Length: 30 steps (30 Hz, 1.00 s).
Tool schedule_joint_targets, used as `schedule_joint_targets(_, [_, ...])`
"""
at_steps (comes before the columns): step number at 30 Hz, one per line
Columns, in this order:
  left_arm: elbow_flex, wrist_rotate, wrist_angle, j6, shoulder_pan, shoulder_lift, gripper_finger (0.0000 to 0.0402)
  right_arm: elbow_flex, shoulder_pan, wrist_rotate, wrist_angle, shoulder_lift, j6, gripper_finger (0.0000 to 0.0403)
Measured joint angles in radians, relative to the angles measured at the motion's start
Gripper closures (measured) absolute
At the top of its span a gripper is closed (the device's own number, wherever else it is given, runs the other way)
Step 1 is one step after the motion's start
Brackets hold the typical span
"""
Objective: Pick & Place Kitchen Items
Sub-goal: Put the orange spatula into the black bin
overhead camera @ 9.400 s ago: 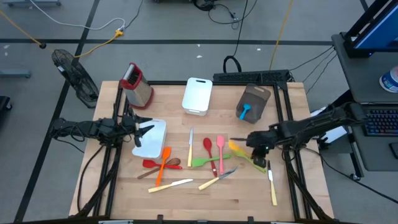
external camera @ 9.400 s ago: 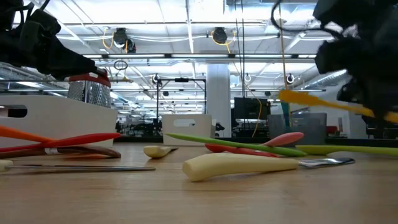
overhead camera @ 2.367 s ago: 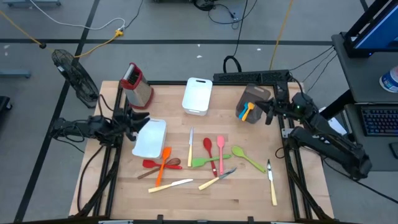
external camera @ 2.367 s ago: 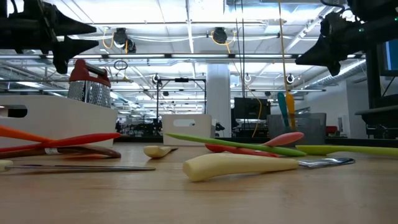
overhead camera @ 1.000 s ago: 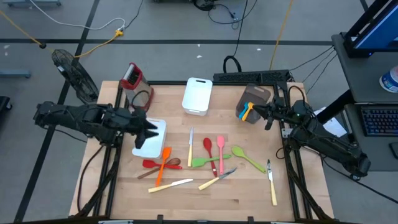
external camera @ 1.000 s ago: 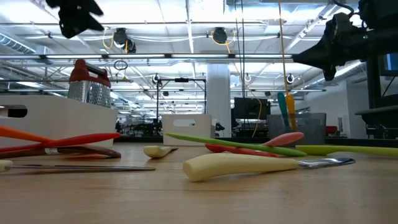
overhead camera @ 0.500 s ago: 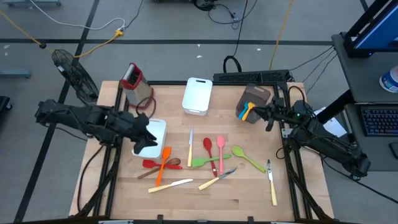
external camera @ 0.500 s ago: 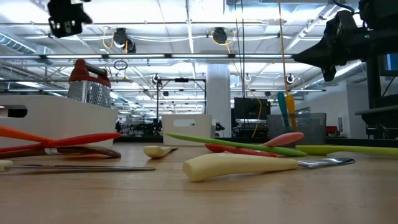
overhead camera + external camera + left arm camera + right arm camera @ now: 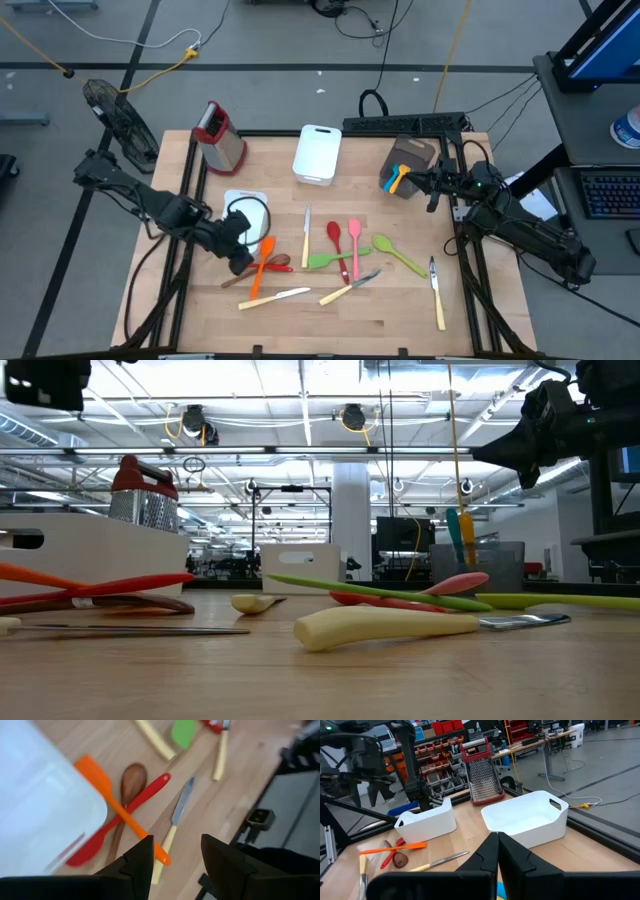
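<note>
Since the last half-second the left gripper (image 9: 240,258) has swung off the white tub (image 9: 244,200) toward the near-left cluster of utensils, and it now hangs well above them; its jaws stand apart with nothing between, as the left wrist view shows. That placement suggests it is lining up a pick from the crossed pile beneath it: an orange spatula (image 9: 115,807), flat-bladed and of matte silicone, lies over a red spoon (image 9: 118,822) and a wooden spoon (image 9: 131,782) with a smooth brown bowl. Beside them lies a cream-handled knife (image 9: 172,827), thin and rigid with a dull metal blade.

Farther right on the pale wood counter (image 9: 400,320) the rest are spread loosely: a red spoon, a pink spatula (image 9: 355,245), green spatulas (image 9: 400,255) and more knives. A blue and a yellow tool already stand in the brown holder (image 9: 410,160) at far right.

Over by that holder the right gripper (image 9: 425,185) waits, its jaws pressed together and empty. Being soft and slim, the silicone pieces will likely flex when pinched.
</note>
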Motion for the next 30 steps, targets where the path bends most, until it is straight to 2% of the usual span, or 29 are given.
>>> schedule_joint_targets(7, [0.126, 0.072, -0.051, -0.246, -0.017, 0.18, 0.0231, 0.0, 0.0, -0.001, 0.0, 0.0, 0.0, 0.0399])
schedule_joint_targets(13, [0.139, 0.159, -0.044, -0.451, -0.053, 0.28, 0.0231, 0.0, 0.0, -0.001, 0.0, 0.0, 0.0, 0.0399])
schedule_joint_targets(17, [0.139, 0.197, -0.04, -0.52, -0.082, 0.318, 0.0231, 0.0, 0.0, -0.001, 0.0, 0.0, 0.0, 0.0399])
schedule_joint_targets(30, [0.139, 0.173, -0.038, -0.62, -0.109, 0.341, 0.0231, 0.0, 0.0, -0.001, 0.0, 0.0, -0.019, 0.0399])
